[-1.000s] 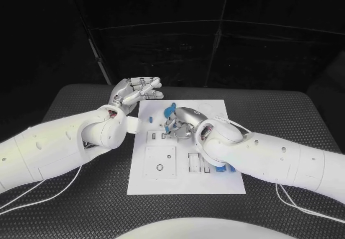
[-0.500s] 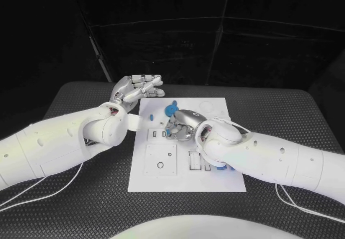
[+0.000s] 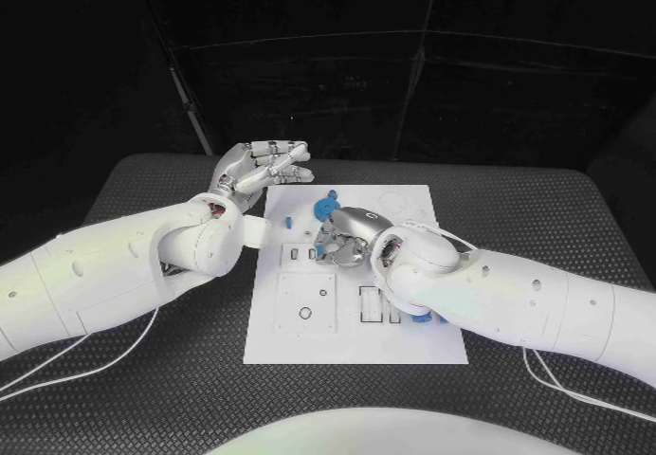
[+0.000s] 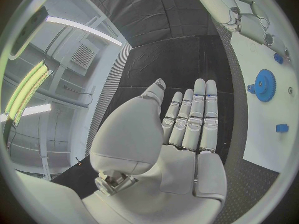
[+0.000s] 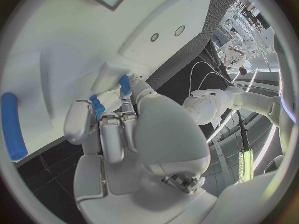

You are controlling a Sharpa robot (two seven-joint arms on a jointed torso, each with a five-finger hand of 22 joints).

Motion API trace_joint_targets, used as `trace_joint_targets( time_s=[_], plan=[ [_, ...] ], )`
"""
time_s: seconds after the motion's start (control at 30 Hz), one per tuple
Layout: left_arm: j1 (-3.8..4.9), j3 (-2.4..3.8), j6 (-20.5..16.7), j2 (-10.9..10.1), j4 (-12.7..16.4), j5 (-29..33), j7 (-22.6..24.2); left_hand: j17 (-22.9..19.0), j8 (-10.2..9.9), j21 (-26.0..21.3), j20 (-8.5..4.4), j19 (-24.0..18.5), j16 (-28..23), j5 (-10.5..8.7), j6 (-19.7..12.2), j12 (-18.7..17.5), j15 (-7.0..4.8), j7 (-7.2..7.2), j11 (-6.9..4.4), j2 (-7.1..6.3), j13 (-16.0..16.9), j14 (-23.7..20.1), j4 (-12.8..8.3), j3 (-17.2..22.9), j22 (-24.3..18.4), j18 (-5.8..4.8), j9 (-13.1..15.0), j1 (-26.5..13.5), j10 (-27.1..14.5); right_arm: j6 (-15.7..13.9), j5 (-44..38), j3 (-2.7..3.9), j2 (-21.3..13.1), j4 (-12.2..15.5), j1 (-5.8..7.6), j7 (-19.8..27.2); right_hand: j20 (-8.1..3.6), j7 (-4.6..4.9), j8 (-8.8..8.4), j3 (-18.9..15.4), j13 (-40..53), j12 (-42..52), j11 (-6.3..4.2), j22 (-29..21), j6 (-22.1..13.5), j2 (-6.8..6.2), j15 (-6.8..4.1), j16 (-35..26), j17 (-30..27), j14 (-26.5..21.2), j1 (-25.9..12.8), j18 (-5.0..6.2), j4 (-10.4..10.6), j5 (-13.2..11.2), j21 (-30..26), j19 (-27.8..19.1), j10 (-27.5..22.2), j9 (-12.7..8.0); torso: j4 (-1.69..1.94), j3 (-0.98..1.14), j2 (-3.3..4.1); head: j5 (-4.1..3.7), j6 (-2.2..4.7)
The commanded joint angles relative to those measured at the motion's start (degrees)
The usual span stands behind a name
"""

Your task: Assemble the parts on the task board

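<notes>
Both hands differ: left hand (image 3: 260, 168) hovers with fingers straight, holding nothing; right hand (image 3: 349, 235) fingers pinch a small blue part (image 5: 124, 84) on the task board (image 3: 410, 332).

glossy white arms, silver left hand (image 3: 260, 167), silver right hand (image 3: 349, 235), thin white cables

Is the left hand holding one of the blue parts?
No. In the left wrist view the left hand has straight fingers with nothing in it, and the blue gear lies apart on the white board.

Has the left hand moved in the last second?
Barely: no clear shift. The left hand hovers open at the far left corner of the board, just as before; the slight offset matches the whole view shifting.
</notes>
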Motion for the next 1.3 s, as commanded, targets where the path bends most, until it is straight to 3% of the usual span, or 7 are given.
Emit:
trace_joint_targets(
  time_s=[0.03, 0.6, 1.3],
  plan=[
    [0.11, 0.06, 0.6, 0.0, 0.1, -0.2, 0.3, 0.1, -0.4, -0.2, -0.03, -0.5, -0.3, -0.24, 0.4, -0.3, -0.09, -0.08, 0.01, 0.12, 0.0, -0.2, -0.3, -0.1, -0.1, 0.69, 0.0, 0.6, 0.5, 2.6, -1.0, -0.19, 0.0, -0.2, -0.16, -1.0, -0.31, -1.23, -0.31, 0.1, 9.3, -0.3, -0.30, -0.1, 1.2, -0.42, -0.39, 0.1, 14.6, 5.8, -0.5, -0.32, -0.4, 0.1, -0.4, -0.2, 1.9, 0.2, 0.02, 0.00, -0.01, -0.04, -0.05],
    [0.10, 0.06, 0.6, 0.0, 0.0, -0.2, 0.2, 0.1, -0.4, -0.2, -0.03, -0.5, -0.3, -0.24, 0.4, -0.3, -0.09, -0.08, 0.01, 0.12, 0.0, -0.2, -0.3, -0.1, -0.1, 0.69, 0.0, 0.6, 0.5, 3.9, -2.9, -0.19, 0.0, 0.1, -0.19, -1.9, -0.02, -0.65, -1.14, 0.1, 8.6, -1.0, 0.19, -0.6, 0.2, -1.88, -0.01, 0.0, 14.3, 5.8, -1.4, -0.25, -0.8, 0.7, -0.7, -0.5, 1.3, -0.1, 0.00, -0.01, 0.00, -0.04, -0.24],
    [0.10, 0.06, 0.7, 0.1, -0.1, -0.2, 0.1, 0.1, -0.4, -0.2, -0.03, -0.5, -0.3, -0.24, 0.4, -0.3, -0.09, -0.08, 0.01, 0.12, 0.0, -0.2, -0.3, -0.1, -0.1, 0.69, 0.0, 0.6, 0.5, 3.3, -4.0, -0.19, 0.1, 0.1, -0.23, -2.9, 0.63, 0.33, -2.56, -0.3, 7.6, -2.1, 1.05, -1.4, -2.1, -3.67, 0.72, -0.1, 13.9, 5.7, -3.3, -0.12, -0.4, 1.1, -1.2, -0.9, 0.4, -0.4, 0.01, 0.00, 0.00, -0.10, -0.41]
  ],
)
